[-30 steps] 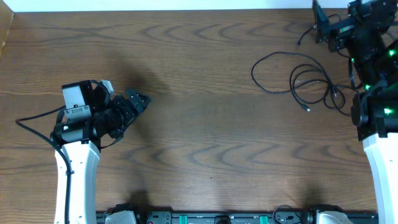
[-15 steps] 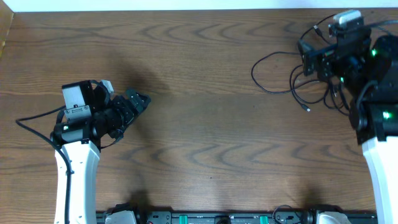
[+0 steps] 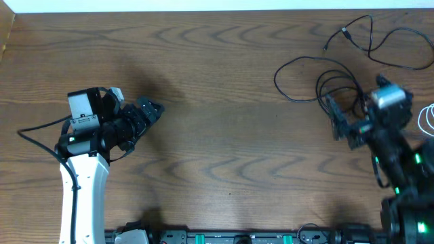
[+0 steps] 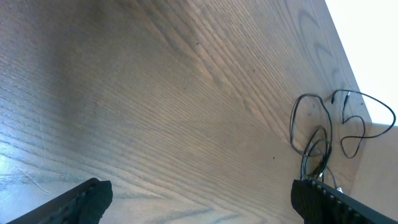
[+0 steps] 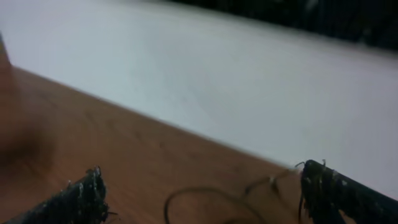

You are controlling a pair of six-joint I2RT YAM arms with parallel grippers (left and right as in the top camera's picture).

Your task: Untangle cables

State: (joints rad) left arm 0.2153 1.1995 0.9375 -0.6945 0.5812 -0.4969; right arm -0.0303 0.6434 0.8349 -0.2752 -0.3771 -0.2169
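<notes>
Black cables (image 3: 324, 81) lie looped & crossed at far right of table (image 3: 224, 81). White cable (image 3: 426, 119) at right edge, mostly cut off. Cables already separated; prob. little or no work left. Left gripper (image 3: 152, 109): jaws apart, empty, well away. Right gripper (image 3: 337, 125): jaws apart, empty, beside loops.

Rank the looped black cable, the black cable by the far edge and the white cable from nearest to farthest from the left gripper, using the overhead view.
1. The looped black cable, right of centre, closest to the left gripper.
2. The black cable by the far edge, toward the far-right corner.
3. The white cable, at the right edge, farthest.
</notes>
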